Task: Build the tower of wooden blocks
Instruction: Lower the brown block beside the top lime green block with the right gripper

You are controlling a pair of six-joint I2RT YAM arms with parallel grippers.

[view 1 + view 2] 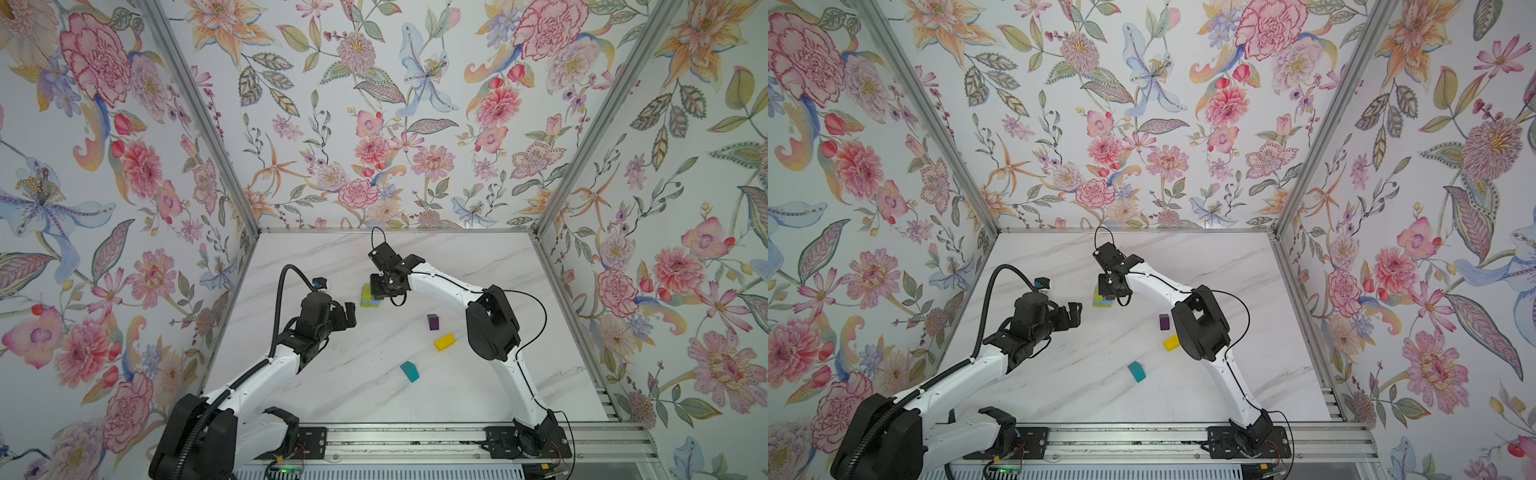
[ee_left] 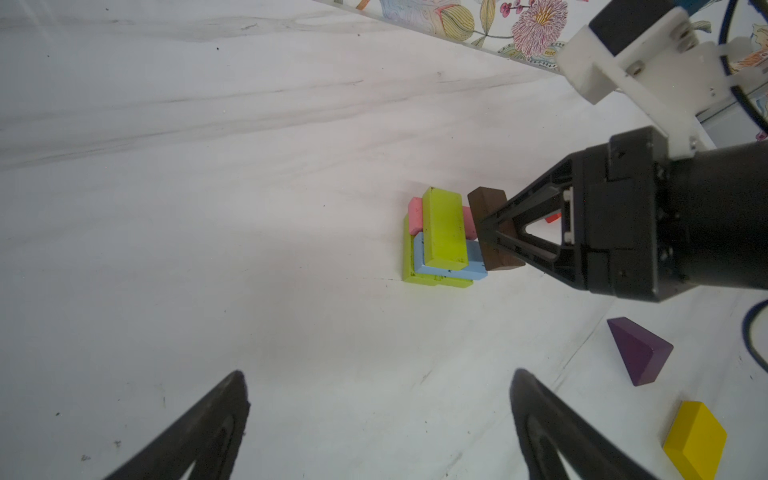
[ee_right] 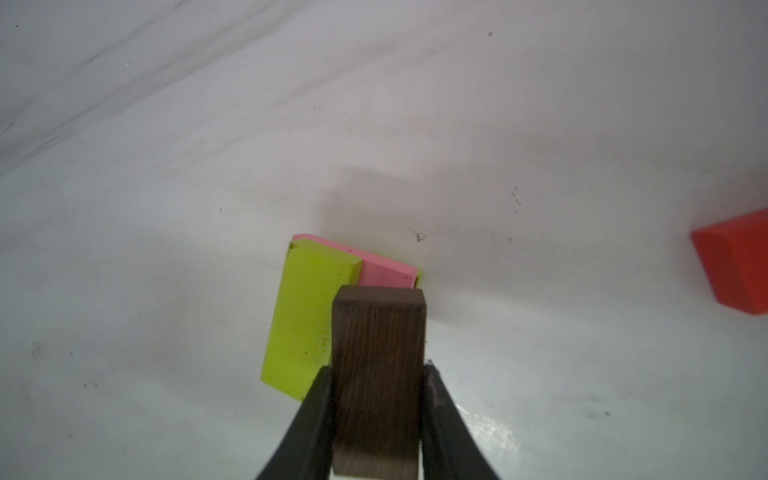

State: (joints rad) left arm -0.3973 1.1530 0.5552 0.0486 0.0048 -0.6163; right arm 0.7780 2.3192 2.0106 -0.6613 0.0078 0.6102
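Observation:
The tower [image 1: 368, 296] [image 1: 1100, 299] [image 2: 440, 237] stands mid-table: lime green at the bottom, pink and light blue above, one lime green block [image 3: 305, 320] on top. My right gripper [image 3: 379, 370] [image 2: 488, 232] [image 1: 380, 291] is shut on a brown block [image 3: 379, 353] [image 2: 488, 203], held right beside that top green block, over the pink one [image 3: 386, 272]. My left gripper [image 2: 378, 374] [image 1: 350, 312] [image 1: 1074, 312] hangs open and empty, a little to the tower's left and nearer the front.
Loose wood blocks lie on the marble table [image 1: 332, 395]: purple [image 1: 433, 321] [image 2: 640, 351], yellow [image 1: 444, 342] [image 2: 694, 440], teal [image 1: 409, 371] [image 1: 1136, 371] and red [image 3: 735, 266], the red just behind the right gripper. Floral walls close in three sides.

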